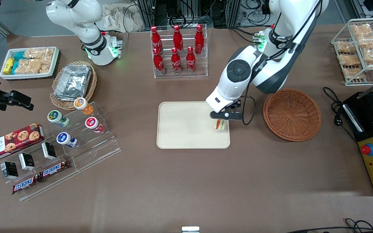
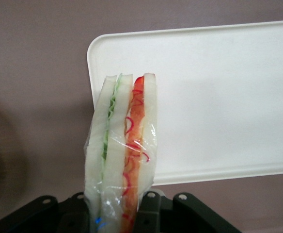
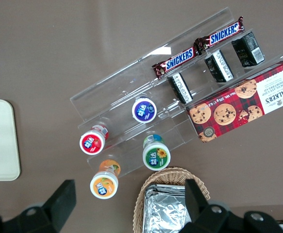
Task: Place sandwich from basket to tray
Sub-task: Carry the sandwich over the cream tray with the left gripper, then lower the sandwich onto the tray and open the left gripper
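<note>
My left gripper is shut on the sandwich, a plastic-wrapped wedge of white bread with green and orange-red filling. It hangs well above the edge of the cream tray that faces the basket. In the left wrist view the sandwich stands on edge between the dark fingers, with the tray below it. The reddish-brown wicker basket sits beside the tray toward the working arm's end and holds nothing.
A clear rack of red cola bottles stands farther from the camera than the tray. A black appliance with a red button lies past the basket. An acrylic stand with snack cups and bars and a foil-tray basket lie toward the parked arm's end.
</note>
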### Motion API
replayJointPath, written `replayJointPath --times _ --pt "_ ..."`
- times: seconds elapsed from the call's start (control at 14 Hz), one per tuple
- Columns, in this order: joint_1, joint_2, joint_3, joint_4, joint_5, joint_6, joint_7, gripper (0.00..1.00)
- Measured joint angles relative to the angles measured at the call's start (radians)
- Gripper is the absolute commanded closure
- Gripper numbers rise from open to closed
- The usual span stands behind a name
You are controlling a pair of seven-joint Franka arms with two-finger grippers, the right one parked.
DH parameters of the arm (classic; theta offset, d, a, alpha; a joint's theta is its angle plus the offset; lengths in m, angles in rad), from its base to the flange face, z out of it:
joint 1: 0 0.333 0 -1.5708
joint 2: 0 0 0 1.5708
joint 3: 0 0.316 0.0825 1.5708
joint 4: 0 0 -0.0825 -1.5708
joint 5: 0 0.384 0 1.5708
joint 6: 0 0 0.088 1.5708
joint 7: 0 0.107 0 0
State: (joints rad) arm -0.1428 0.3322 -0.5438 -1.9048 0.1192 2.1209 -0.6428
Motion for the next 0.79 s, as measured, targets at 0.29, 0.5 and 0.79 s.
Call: replayJointPath --times 0.29,0.5,0.79 --pt "-0.009 0.106 0.0 -0.007 0.12 0.085 -0.113 1.0" --pt "-0.009 0.155 0.0 -0.007 0.15 0.123 -0.154 1.0" --pt "-0.01 0.192 0.001 -0.005 0.221 0.147 -0.222 1.0"
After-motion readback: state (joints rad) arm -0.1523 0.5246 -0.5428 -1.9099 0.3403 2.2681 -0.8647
